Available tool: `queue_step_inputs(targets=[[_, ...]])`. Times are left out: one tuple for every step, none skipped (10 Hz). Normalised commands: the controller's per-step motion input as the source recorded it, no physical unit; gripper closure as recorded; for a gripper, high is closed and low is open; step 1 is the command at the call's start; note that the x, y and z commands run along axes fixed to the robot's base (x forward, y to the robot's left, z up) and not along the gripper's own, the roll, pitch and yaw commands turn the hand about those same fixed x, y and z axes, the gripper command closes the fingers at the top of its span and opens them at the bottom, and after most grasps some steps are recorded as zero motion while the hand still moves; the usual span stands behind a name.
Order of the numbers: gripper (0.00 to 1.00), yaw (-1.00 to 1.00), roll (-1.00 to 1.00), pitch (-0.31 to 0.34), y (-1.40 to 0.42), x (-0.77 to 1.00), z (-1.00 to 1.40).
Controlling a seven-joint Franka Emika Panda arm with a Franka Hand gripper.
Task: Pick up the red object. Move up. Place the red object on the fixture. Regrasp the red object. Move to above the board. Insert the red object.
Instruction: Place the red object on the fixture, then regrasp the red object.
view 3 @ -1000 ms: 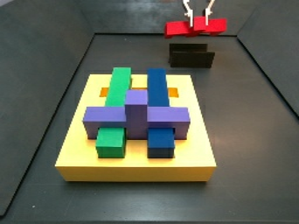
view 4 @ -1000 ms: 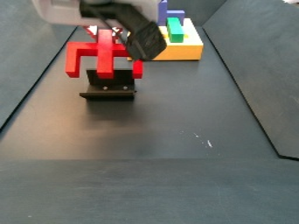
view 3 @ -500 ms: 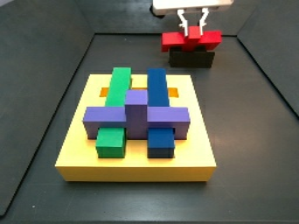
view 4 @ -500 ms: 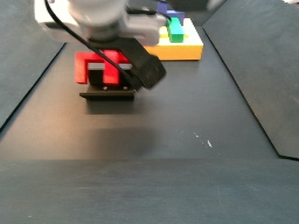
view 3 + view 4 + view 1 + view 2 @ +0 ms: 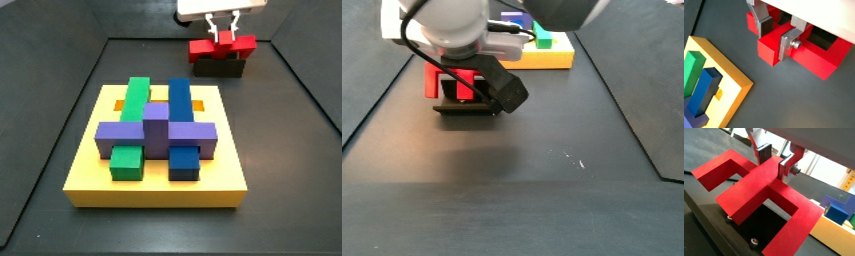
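Your red object is a bright, glossy red piece: a long bar with a short leg at each end and a stub rising from the middle, so it reads like a squat letter E. In both wrist views its faces are clean and sharp-edged. It is held just above the fixture, the small dark holder at the far end of the floor, and a wrist view shows the dark base with screw heads directly under the red legs.

You'll find the gripper right at the fixture, its two silver fingers closed onto the centre stub of the red object, one plate on each side with the dark pads against it. The jaws stand narrow, only as wide as that stub. In a side view the fingers come down at a slant onto the red piece, and in a side view the arm's bulk hides most of the contact (only red edges show around it).

Counting what you have: one red object, one fixture, one board. The board is a thick yellow slab lying well apart from the fixture, nearer the camera in that side view. On it sit one long green block, one long blue block and one purple block crossing them, with orange slot patches showing beside the green.
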Motion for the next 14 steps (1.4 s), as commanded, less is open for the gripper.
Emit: queue_step_inputs(targets=[[1.0,-0.11,0.31,0.337,0.0,0.33,-0.21],[1.0,-0.12,0.23,0.231,0.0,0.29,-0.19],[1.0,-0.11,0.15,0.197,0.02,0.25,-0.19],[1.0,-0.03,0.0,0.0,0.0,0.01,-0.19],[1.0,0.0,-0.04,-0.071,0.0,0.0,-0.01],[1.0,0.0,0.0,0.0,0.02,0.0,0.0],[1.0,0.0,0.0,0.0,0.08,-0.01,0.0],[1.0,-0.17,0.0,0.0,0.17,-0.53,-0.01],[1.0,-0.08,-0.05,-0.06,0.02,-0.21,0.0],[1.0,0.0,0.01,0.0,0.0,0.0,0.0],[1.0,0.0,0.01,0.0,0.0,0.0,0.0],[1.0,0.0,0.0,0.0,-0.01,0.0,0.0],[0.0,0.0,0.0,0.0,0.0,0.0,0.0],[0.0,0.02,0.7,0.0,-0.02,0.0,0.19]])
